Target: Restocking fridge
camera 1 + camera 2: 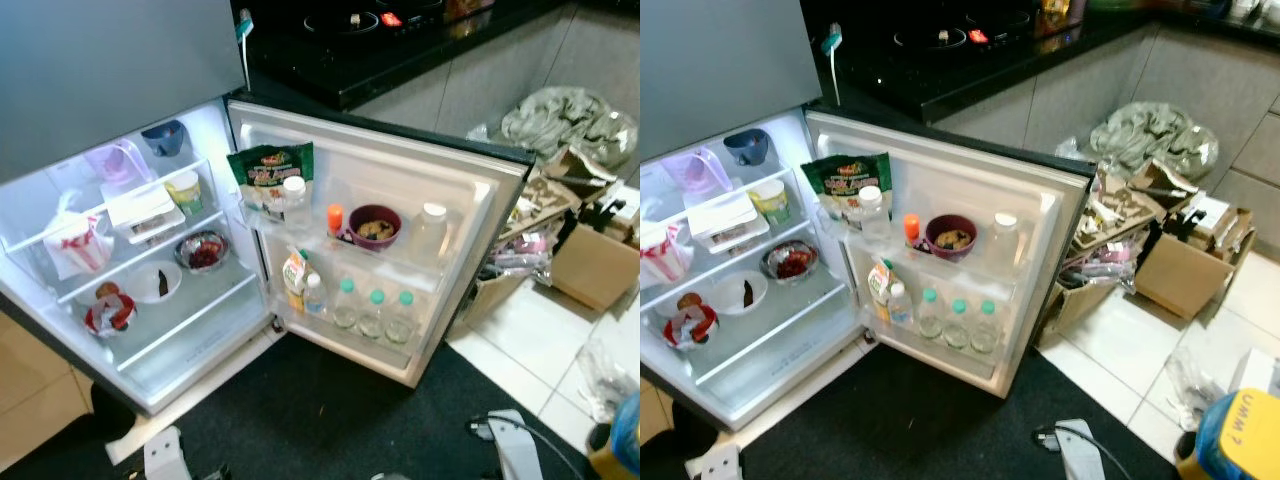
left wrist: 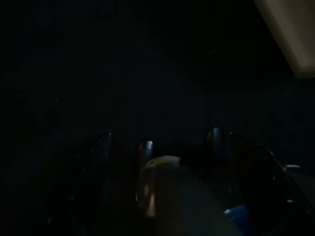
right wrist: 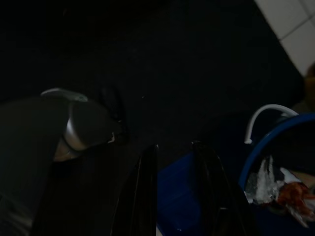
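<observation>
The fridge [image 1: 190,375] stands open in front of me with its inside lit. Its shelves carry a red-and-white bag [image 1: 78,245], a bowl of red food [image 1: 203,251], a white bowl [image 1: 157,282], a cup [image 1: 185,190] and a flat white box [image 1: 145,210]. The door's upper rack [image 1: 340,200] has a green snack bag [image 1: 268,175], a purple bowl [image 1: 374,226] and a clear jar [image 1: 431,230]; green-capped bottles [image 1: 375,310] line the lower rack. My right gripper [image 3: 174,191] hangs low over the dark mat beside a blue bucket [image 3: 275,147], fingers slightly apart. My left gripper shows dimly in the very dark left wrist view.
A dark mat [image 1: 320,420] covers the floor before the fridge. Cardboard boxes [image 1: 590,265] and clutter crowd the tiled floor to the right. A black stove top [image 1: 360,40] runs behind the door. A blue-and-yellow container [image 1: 1240,440] sits at my lower right.
</observation>
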You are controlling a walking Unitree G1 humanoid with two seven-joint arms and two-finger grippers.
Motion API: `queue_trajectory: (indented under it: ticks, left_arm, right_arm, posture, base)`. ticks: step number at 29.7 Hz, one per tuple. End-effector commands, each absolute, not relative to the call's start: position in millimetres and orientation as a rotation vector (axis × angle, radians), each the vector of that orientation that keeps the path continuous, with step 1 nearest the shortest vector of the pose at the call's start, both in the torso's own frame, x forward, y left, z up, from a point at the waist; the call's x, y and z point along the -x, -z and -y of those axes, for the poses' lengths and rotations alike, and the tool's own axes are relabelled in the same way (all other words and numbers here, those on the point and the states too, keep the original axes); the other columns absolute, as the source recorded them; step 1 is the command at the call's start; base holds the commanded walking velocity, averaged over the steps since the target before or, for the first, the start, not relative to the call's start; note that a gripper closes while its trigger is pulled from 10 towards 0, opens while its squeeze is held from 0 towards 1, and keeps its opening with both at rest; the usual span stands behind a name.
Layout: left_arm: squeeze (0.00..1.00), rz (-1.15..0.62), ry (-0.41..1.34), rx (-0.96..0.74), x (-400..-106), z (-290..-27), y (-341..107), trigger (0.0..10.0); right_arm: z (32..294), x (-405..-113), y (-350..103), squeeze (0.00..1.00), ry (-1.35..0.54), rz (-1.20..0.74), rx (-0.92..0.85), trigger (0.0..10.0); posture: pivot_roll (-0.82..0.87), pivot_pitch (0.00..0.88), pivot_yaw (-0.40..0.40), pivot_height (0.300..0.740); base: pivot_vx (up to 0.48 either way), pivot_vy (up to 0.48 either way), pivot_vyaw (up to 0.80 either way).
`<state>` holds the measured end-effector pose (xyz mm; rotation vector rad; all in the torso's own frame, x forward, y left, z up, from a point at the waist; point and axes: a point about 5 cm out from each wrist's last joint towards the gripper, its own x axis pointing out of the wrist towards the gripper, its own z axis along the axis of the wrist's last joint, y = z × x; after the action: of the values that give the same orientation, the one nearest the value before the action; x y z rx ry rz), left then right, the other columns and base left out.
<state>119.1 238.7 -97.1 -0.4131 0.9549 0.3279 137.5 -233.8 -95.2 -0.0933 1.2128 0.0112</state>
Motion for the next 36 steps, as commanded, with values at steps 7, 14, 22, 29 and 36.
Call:
queue_trajectory:
  ticks: [7,14,22,29,36]
  left_arm:
    - [0.00,-0.974,-0.334,0.405,-115,-242,98,10.0]
    - [0.00,-0.974,-0.302,0.425,-115,-239,98,10.0]
    - [0.00,-0.976,-0.302,0.430,-115,-238,98,10.0]
    - [0.00,-0.975,-0.299,0.437,-115,-237,99,10.0]
    - [0.00,-0.962,-0.330,0.447,-117,-239,98,10.0]
  right_arm:
    - [229,-138,96,0.00,-0.022,-1.217,0.088,10.0]
    - [228,-140,96,0.00,0.011,-1.190,0.064,10.0]
    - [228,-143,95,0.00,0.014,-1.165,0.060,10.0]
    - [219,-162,87,0.00,-0.040,-1.046,-0.095,10.0]
    - [218,-163,86,0.00,-0.118,-1.054,-0.009,10.0]
  posture:
    - [-0.05,0.000,0.033,0.740]
    - [-0.05,0.000,0.034,0.740]
    - [-0.05,0.000,0.034,0.740]
    - [-0.06,0.000,0.038,0.740]
    - [-0.06,0.000,0.038,0.740]
  base:
    - [0.000,0.000,-0.79]
    - [0.000,-0.061,-0.67]
    - [0.000,-0.465,0.00]
    - [0.000,-0.469,0.00]
    - [0.000,-0.119,0.62]
